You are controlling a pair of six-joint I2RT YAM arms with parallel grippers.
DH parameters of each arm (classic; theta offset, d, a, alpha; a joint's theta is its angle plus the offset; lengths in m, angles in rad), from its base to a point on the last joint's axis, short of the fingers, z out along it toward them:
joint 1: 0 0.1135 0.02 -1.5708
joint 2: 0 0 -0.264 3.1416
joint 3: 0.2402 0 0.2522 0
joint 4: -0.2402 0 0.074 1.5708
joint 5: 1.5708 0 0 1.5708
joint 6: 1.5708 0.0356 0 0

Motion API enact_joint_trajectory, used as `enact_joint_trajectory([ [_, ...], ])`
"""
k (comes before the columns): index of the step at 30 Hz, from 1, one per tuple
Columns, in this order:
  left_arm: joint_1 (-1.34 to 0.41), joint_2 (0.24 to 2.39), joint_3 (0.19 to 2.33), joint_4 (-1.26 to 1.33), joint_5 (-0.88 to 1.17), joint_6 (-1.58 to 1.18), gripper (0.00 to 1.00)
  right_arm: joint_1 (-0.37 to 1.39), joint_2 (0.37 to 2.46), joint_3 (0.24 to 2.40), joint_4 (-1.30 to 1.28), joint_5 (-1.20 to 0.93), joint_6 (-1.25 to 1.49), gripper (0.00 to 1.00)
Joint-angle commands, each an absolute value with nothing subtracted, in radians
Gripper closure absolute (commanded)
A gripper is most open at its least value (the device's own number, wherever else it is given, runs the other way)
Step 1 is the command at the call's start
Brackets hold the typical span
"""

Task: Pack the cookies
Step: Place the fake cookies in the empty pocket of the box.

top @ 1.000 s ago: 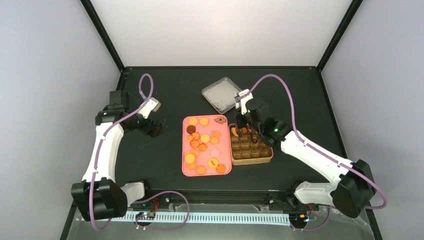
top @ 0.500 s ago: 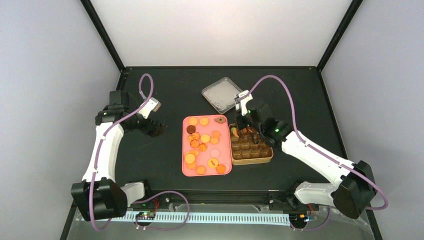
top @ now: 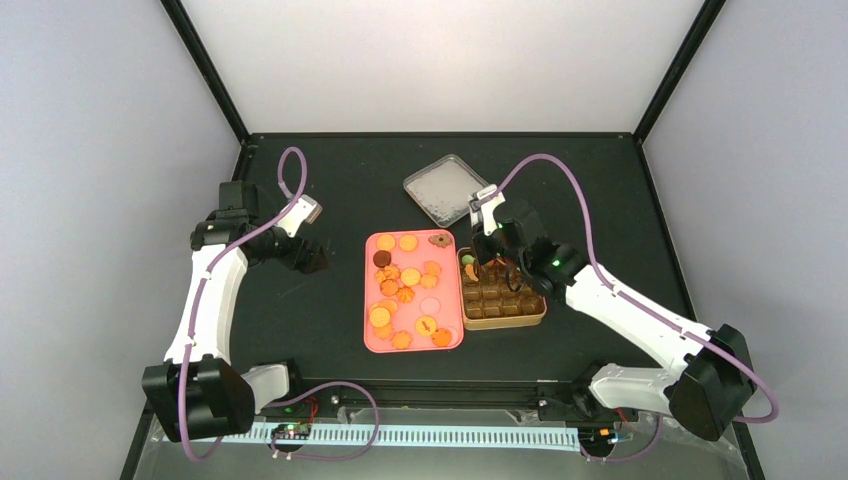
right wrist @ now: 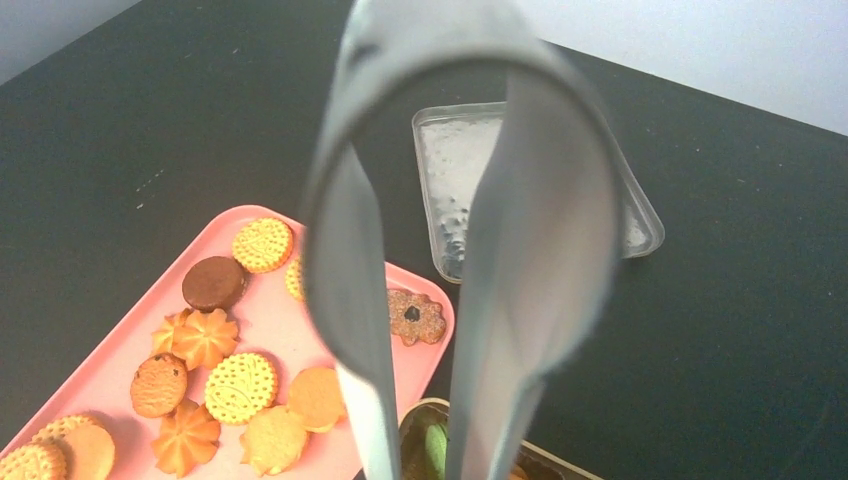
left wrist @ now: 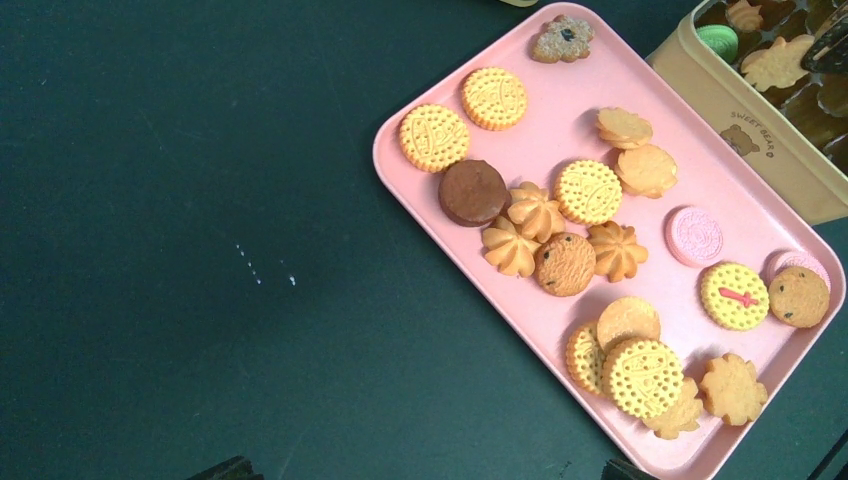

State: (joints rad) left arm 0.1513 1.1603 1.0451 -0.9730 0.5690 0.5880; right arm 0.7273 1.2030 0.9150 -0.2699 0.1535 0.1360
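1. Right claw (top: 492,243): clamped on a pair of metal tongs (right wrist: 545,250). It hangs over the far left part of a tan tin (top: 505,319).
2. Tongs: in the right wrist view the looped end sits nearest the camera. The two blades run downward with a narrow gap between them, and their tips are cut off by the bottom of the picture.
3. Left claw (top: 312,258): fingers spread apart, holding nothing. It hovers above bare worktop (top: 300,330) between the left edge and a pink tray (top: 372,300).
4. Cookies (left wrist: 587,192): most lie loose on the tray, which sits near the middle of the worktop, somewhat closer to the near edge.
   - Most are orange-golden, either round or flower-shaped.
   - One dark brown round cookie (left wrist: 473,191) touches the central cluster.
   - One pale pink cookie (left wrist: 696,236) lies apart, toward the side of the tray nearest the tin.
5. Tin: stands just beside the right side of the tray. Its inside is divided into small dark cells.
   - One green cookie (left wrist: 718,40) and a few orange ones sit in the cells at the far left of the tin.
   - Most of the other visible cells show only dark bottoms.
6. Lid (top: 445,188): a shallow grey rectangle with rounded corners, lying flat near the middle of the far edge, apart from the tray and the tin.
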Motion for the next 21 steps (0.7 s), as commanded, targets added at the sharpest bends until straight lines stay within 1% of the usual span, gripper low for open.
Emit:
enact_joint_trajectory([
  [1,0.160,1.162,1.077,-0.990,0.585,0.595,0.09,0.728,1.179,0.912,-0.222,0.152,0.139,0.80],
  [2,0.160,1.160,1.076,-0.990,0.581,0.597,0.08,0.728,1.174,0.911,-0.215,0.155,0.139,0.75],
  [3,0.160,1.157,1.075,-0.991,0.581,0.598,0.08,0.728,1.169,0.910,-0.207,0.160,0.141,0.72],
  [5,0.160,1.156,1.075,-0.992,0.578,0.601,0.08,0.728,1.158,0.910,-0.198,0.168,0.140,0.70],
  [11,0.161,1.151,1.083,-0.998,0.579,0.602,0.08,0.728,1.101,0.882,-0.154,0.187,0.165,0.70],
  [15,0.160,1.149,1.081,-0.997,0.583,0.601,0.08,0.739,1.039,0.839,-0.099,0.150,0.205,0.71],
  [21,0.160,1.148,1.083,-0.999,0.584,0.598,0.08,0.830,1.016,0.815,-0.017,0.117,0.280,0.72],
])
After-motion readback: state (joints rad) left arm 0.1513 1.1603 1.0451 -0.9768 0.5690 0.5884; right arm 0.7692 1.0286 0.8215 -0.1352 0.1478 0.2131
